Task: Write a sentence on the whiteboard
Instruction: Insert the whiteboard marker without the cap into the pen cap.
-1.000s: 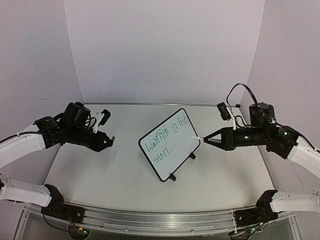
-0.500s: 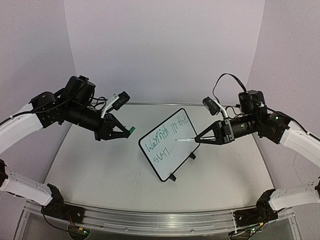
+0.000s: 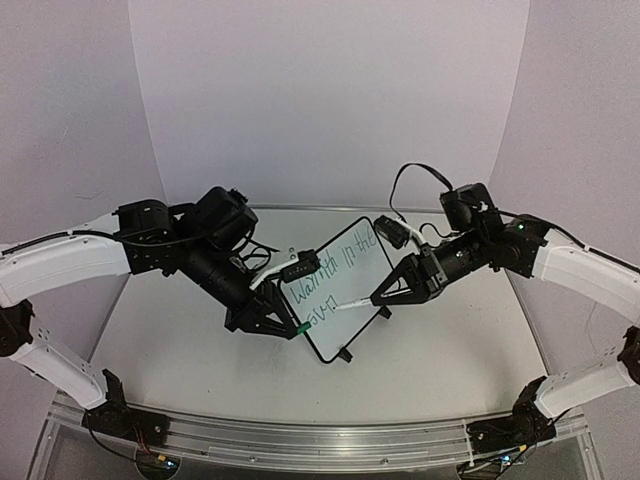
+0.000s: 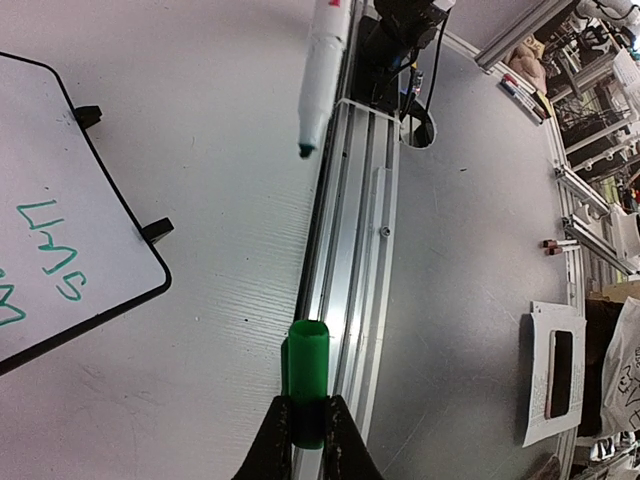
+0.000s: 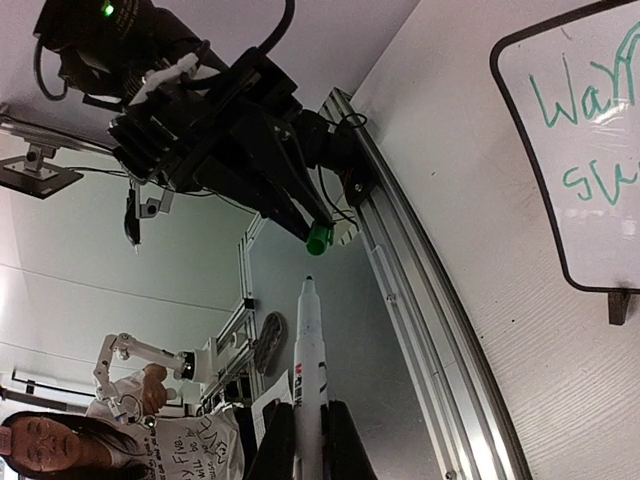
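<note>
Top external view: the small black-framed white whiteboard (image 3: 352,262) stands on the grey table (image 3: 190,350), bearing green writing. Near its lower edge the left gripper (image 4: 308,430) pinches a green plastic cap (image 4: 307,372) and the right gripper (image 5: 309,425) clamps a white marker (image 5: 309,345). To cap it cleanly, align tip and cap mouth, then push straight.

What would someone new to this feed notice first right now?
The two arms face each other above the whiteboard, which stands mid-table and bears green handwriting. The left end effector pinches a green cap. The right end effector grips a white marker, its tip aimed at that cap with a gap between them.
</note>
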Tool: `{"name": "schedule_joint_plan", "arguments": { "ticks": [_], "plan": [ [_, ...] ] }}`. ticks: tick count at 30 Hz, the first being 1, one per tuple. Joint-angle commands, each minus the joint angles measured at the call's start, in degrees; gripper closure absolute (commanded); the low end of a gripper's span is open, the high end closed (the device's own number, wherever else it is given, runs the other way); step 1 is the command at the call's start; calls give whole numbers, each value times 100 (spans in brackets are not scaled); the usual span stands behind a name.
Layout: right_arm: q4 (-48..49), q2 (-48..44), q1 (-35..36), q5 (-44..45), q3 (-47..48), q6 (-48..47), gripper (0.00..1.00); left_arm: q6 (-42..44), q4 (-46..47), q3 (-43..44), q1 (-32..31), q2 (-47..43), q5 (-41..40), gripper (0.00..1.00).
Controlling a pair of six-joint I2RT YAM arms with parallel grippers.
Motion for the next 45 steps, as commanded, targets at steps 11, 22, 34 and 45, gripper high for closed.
{"name": "schedule_joint_plan", "arguments": {
  "ticks": [11,22,34,45],
  "plan": [
    [-72,416,472,-67,307,-207,100,268,40,460,-136,241,219,100],
    [-80,519,532,-64,362,-239,100,308,-14,573,-217,367,271,100],
    [-107,506,541,-49,373,-285,100,304,-47,546,-243,393,213,100],
    [-123,532,549,-108,358,-294,100,311,-27,577,-247,417,194,100]
  ]
}}
